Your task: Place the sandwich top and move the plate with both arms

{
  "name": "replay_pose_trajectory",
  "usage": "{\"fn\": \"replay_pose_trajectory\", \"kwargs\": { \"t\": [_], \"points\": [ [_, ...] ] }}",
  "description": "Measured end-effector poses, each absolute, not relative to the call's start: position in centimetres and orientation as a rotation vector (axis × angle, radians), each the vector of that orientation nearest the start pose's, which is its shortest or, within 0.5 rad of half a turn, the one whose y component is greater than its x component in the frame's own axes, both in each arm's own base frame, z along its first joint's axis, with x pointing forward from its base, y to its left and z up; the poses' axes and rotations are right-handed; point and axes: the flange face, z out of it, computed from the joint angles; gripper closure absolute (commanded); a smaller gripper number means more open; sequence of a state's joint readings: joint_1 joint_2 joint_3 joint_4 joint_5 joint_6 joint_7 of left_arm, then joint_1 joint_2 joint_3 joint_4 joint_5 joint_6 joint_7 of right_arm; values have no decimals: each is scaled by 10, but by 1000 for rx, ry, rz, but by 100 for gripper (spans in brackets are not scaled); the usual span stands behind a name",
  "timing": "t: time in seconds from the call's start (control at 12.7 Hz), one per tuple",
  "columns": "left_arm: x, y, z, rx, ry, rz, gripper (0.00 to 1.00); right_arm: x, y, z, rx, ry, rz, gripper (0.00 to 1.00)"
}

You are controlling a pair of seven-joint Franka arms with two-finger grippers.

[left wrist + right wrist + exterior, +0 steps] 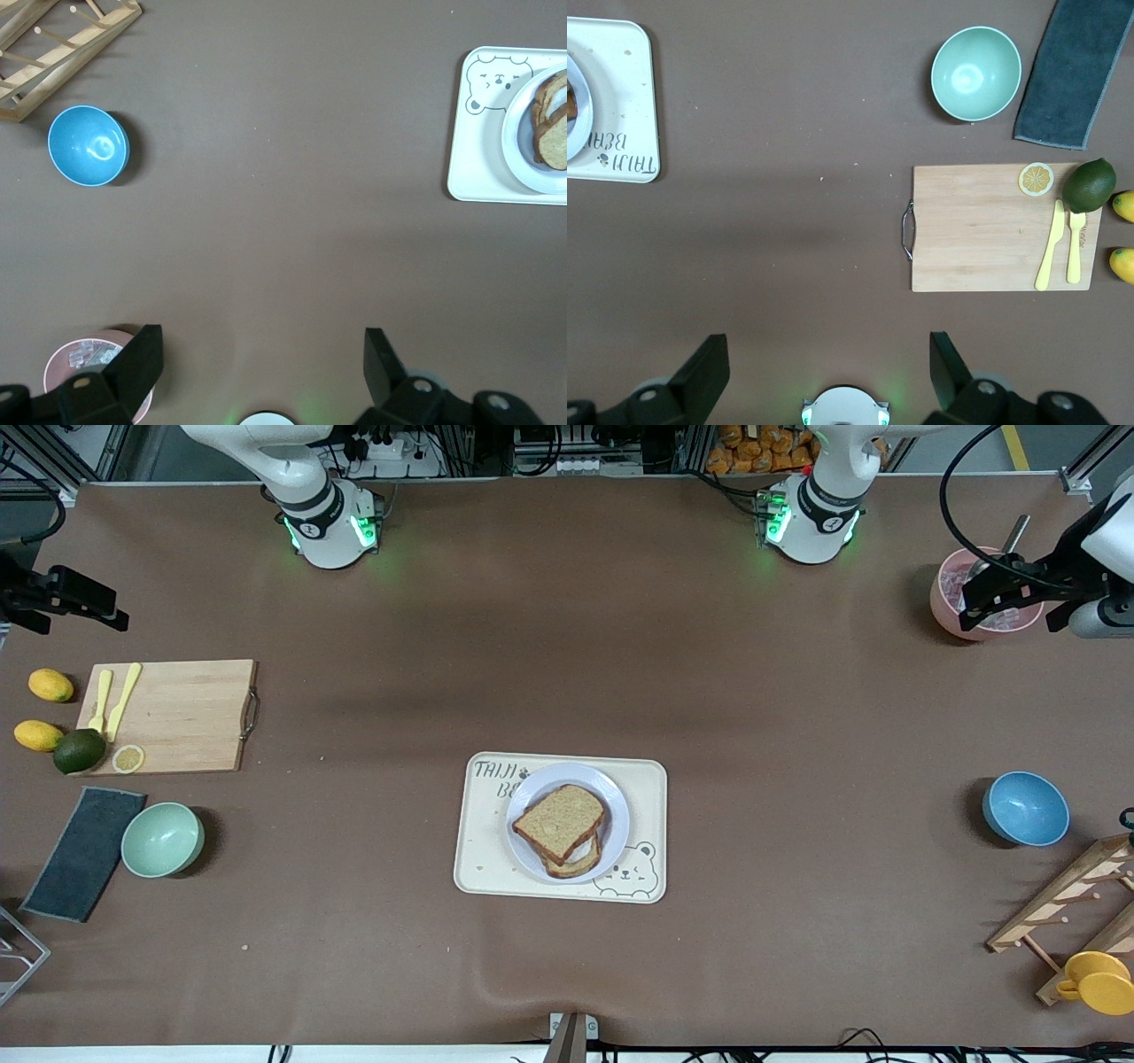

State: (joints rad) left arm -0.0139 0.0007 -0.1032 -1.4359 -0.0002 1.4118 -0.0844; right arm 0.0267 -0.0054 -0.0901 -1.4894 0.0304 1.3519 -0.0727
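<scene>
Sandwich top point(560, 821) lies on the egg slice point(576, 856) on the plate point(616, 825), which sits on the tray point(645, 779) mid-desk. Left gripper point(259, 354) hangs over the desk point(797, 691) at its arm's end, high above the pink cup point(948, 598), jaws wide apart and holding nothing. Right gripper point(826, 354) hangs at the other end, over bare desk near the cutting board point(186, 713), jaws equally wide and empty. Blue bowl point(1026, 808) and mint bowl point(162, 839) stand well apart from the tray

front overhead; wrists share tray point(469, 159).
</scene>
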Motion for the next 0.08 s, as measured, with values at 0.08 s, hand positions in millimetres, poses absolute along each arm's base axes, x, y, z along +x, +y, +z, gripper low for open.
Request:
{"fn": "replay_pose_trajectory", "kwargs": {
  "t": [0.08],
  "points": [
    [534,-63,673,-3139,51,38,0,529,-30,647,-3096,-22,201,0]
  ]
}}
